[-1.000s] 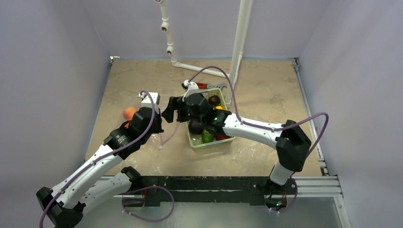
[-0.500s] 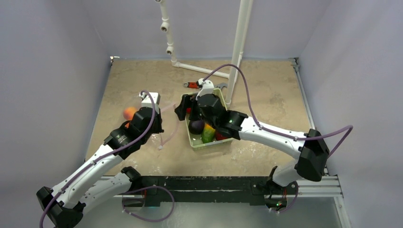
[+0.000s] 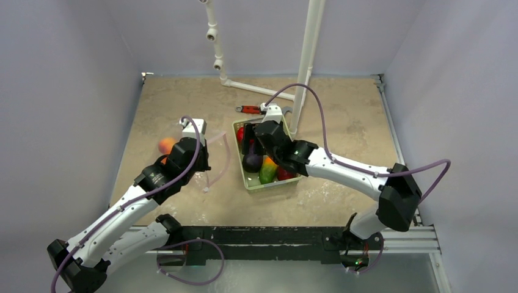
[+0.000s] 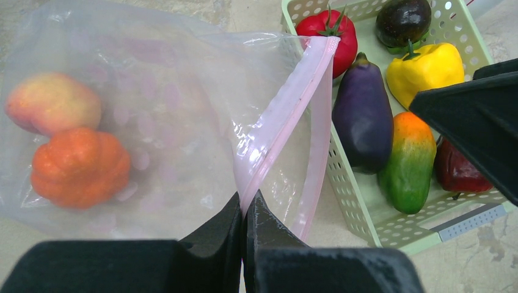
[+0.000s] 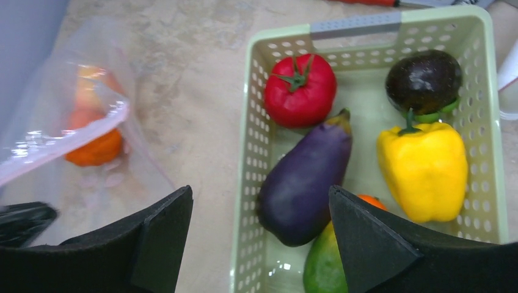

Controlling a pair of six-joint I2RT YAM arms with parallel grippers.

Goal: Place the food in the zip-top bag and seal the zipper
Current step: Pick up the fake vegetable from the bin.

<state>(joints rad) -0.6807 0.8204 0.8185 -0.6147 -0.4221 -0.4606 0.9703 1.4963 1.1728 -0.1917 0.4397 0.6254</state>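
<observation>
Mottled beige desk point(image 3: 342, 122) is carrying the clear zip-top bag point(image 4: 153, 91), which is lying just left of the basket with its mouth facing it. The left pincer point(image 4: 244, 213) is pinching the bag's pink zipper point(image 4: 287, 116), its jaws pressing together on the strip. Inside the bag, a peach point(image 4: 52, 104) and an orange pumpkin-like piece point(image 4: 79, 168) are lying side by side. The light green basket point(image 5: 250, 152) is holding a red tomato point(image 5: 299, 90), purple eggplant point(image 5: 302, 183), yellow pepper point(image 5: 424, 171), dark round fruit point(image 5: 423, 80) and green-orange mango point(image 4: 406, 162). The right pincer point(image 5: 262, 226) is hovering over the basket, jaws gaping wide, gripping nothing.
</observation>
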